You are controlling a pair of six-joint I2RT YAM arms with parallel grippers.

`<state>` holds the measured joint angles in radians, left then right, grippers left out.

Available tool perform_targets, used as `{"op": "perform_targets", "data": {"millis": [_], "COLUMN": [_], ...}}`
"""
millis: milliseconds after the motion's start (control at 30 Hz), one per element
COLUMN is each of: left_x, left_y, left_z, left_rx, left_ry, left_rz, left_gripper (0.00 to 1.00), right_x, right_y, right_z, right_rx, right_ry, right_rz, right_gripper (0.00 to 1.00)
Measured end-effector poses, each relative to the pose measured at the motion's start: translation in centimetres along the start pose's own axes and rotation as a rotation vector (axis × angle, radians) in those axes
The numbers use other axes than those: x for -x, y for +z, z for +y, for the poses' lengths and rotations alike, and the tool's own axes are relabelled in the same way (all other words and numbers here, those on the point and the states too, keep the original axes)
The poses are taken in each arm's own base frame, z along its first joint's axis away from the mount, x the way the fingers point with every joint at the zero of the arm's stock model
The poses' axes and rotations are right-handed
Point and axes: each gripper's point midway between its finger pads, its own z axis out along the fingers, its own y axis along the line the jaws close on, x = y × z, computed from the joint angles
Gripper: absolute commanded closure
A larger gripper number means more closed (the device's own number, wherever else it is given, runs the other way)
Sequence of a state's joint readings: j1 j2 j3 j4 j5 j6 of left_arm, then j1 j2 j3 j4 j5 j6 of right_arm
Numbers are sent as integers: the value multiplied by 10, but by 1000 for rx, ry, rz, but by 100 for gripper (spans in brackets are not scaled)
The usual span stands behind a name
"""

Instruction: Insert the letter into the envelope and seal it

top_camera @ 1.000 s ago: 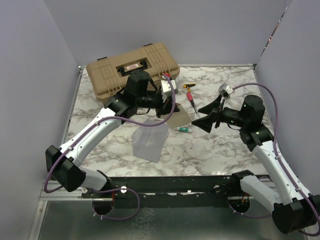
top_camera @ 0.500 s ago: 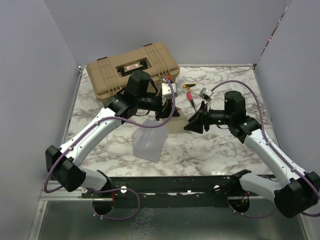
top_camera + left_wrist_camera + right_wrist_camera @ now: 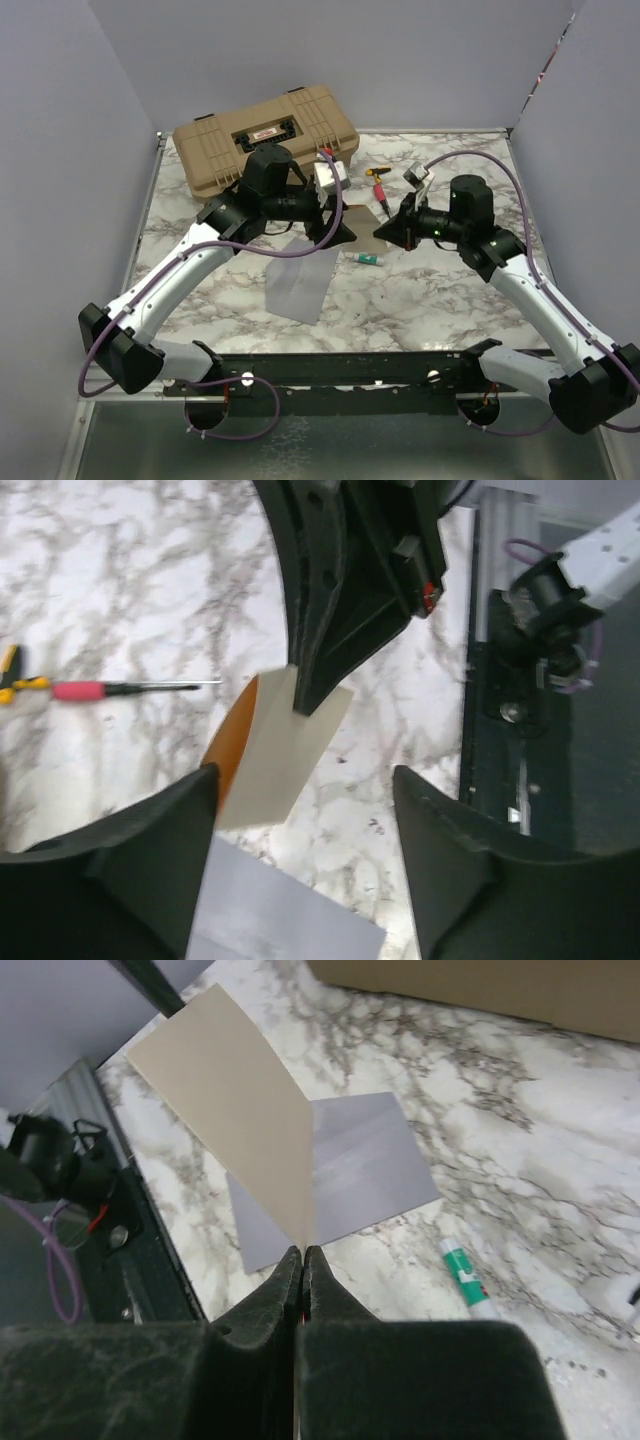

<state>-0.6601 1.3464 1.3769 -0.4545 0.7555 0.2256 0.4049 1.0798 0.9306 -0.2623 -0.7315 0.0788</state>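
Note:
The envelope [image 3: 235, 1095], pale tan, hangs in the air above the marble table. My right gripper [image 3: 302, 1252] is shut on its edge. In the left wrist view the envelope [image 3: 285, 750] sits pinched at its top by the right gripper's black fingers [image 3: 310, 685]. My left gripper [image 3: 302, 780] stands open around the envelope's lower end, its fingers apart from the paper. The grey-lilac letter [image 3: 298, 285] lies flat on the table below and nearer than both grippers. From above, the left gripper [image 3: 340, 232] and right gripper [image 3: 383, 230] face each other closely.
A tan hard case [image 3: 265, 135] stands at the back left. A red-handled screwdriver [image 3: 385, 200] lies behind the grippers, and a green and white glue stick [image 3: 365, 258] lies just right of the letter. The black rail [image 3: 340, 368] runs along the near edge.
My right gripper has swung left to the envelope and shut on it. My left gripper, shut on the envelope before, has opened.

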Motion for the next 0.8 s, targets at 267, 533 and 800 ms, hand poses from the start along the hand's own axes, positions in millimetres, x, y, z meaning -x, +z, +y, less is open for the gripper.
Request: {"op": "perform_targets", "data": {"millis": [267,533,800], "left_x": [13,73,75], "left_y": [-38,-65,-44], "left_z": [25,47,51], "left_rx": [317,528,464], "left_ry": [-57,-266,-370], "left_rz": [-35,-263,-300], "left_gripper": [15,14,18], "right_x": [25,30,35], "right_y": [-9,-16,-17], "right_z": [-23,-15,7], "right_rx": [-172,-141,-24], "right_ry": [-27,-158,-222], "right_rz": [-16,21,21], "right_gripper": [100,100,99]}}
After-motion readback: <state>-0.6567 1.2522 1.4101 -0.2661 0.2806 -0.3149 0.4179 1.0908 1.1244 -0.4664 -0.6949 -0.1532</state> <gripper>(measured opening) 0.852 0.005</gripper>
